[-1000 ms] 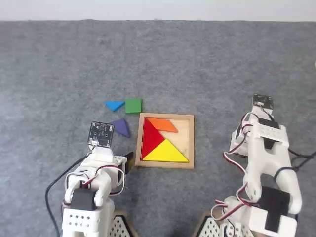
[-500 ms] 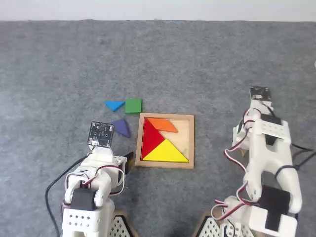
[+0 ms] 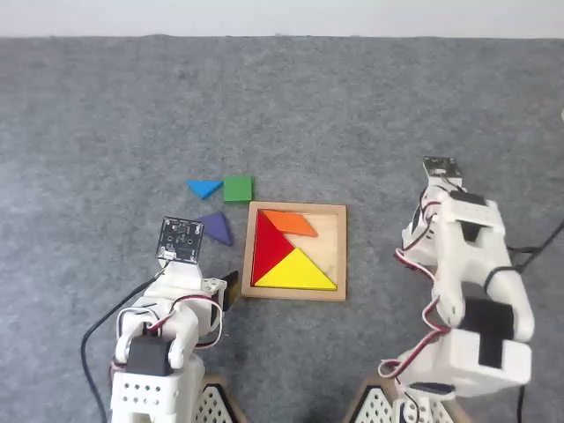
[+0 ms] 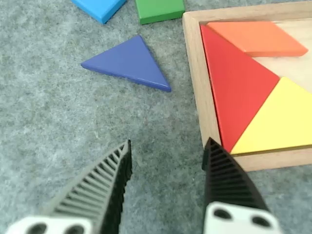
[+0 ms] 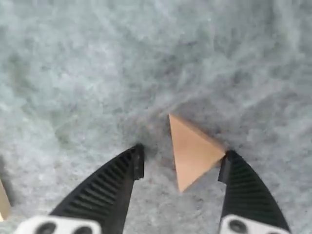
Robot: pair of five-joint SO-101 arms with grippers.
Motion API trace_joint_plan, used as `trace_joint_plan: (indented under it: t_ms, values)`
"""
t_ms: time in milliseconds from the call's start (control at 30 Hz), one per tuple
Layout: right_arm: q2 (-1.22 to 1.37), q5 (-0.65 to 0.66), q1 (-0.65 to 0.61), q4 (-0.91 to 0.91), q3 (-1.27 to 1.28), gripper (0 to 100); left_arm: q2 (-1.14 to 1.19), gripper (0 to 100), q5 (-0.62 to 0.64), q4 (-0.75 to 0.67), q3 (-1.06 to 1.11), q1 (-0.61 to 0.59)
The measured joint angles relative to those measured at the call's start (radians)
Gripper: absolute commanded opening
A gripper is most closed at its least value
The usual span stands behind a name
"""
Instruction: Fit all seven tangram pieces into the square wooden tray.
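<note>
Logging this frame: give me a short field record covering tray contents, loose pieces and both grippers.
tray: square wooden tray, partly filled
in tray: orange piece, red triangle, yellow triangle
loose beside tray: light blue triangle, green square, purple triangle
loose elsewhere: tan triangle on the carpet
left gripper: open, holding nothing, over carpet by the tray's edge
right gripper: open, fingers on either side of the tan triangle
placed: three of seven

Square piece (image 3: 237, 189) behind tray's (image 3: 295, 295) left corner
</note>
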Motion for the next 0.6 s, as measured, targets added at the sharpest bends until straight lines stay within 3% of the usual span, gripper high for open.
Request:
trace_joint_plan:
  t_ms: [233,600]
  values:
    - [0.011,0.000,0.015,0.005,-0.018,13.2,0.000,24,0.000,0.000,0.000,0.000]
    - [0.011,0.000,0.028,0.005,-0.029,12.2,0.000,24,0.000,0.000,0.000,0.000]
